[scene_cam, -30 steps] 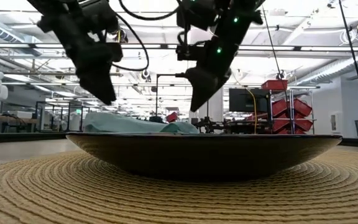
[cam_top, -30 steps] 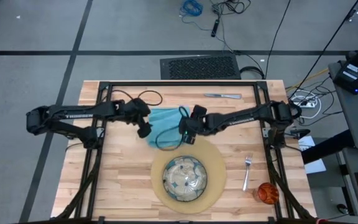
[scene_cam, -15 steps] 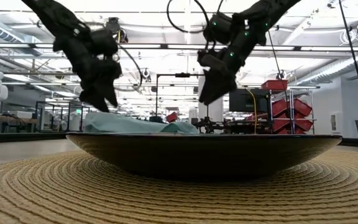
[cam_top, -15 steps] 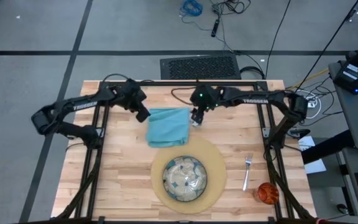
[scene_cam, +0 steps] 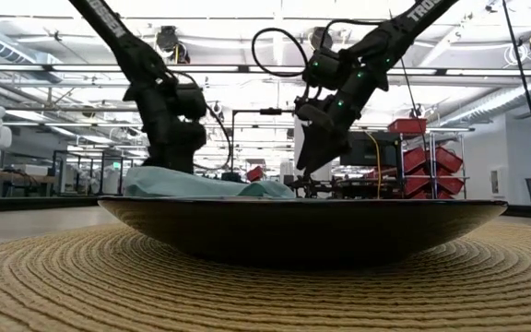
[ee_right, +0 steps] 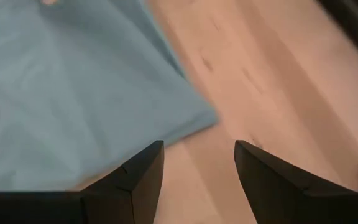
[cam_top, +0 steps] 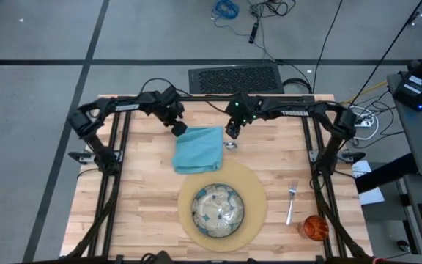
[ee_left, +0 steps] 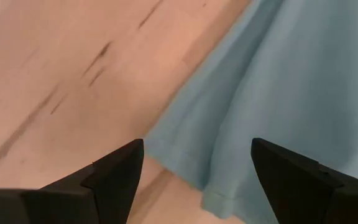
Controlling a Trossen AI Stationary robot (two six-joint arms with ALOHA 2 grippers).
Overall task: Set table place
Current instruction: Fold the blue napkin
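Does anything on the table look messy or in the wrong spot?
Yes. The teal napkin lies folded and a bit crooked above the placemat, not beside the plate. The fork sits slanted near the orange cup. Nothing looks spilled or broken.

This is a big robot lab or workshop, not a home. The wooden table (cam_top: pixel 145 213) stands on a bare grey floor (cam_top: pixel 35 88) with loose cables (cam_top: pixel 226 9) lying about. Behind it the room is wide and open, with long ceiling lights (scene_cam: pixel 53 51), red bins (scene_cam: pixel 427 157) on racks and a dark screen (scene_cam: pixel 362 148).
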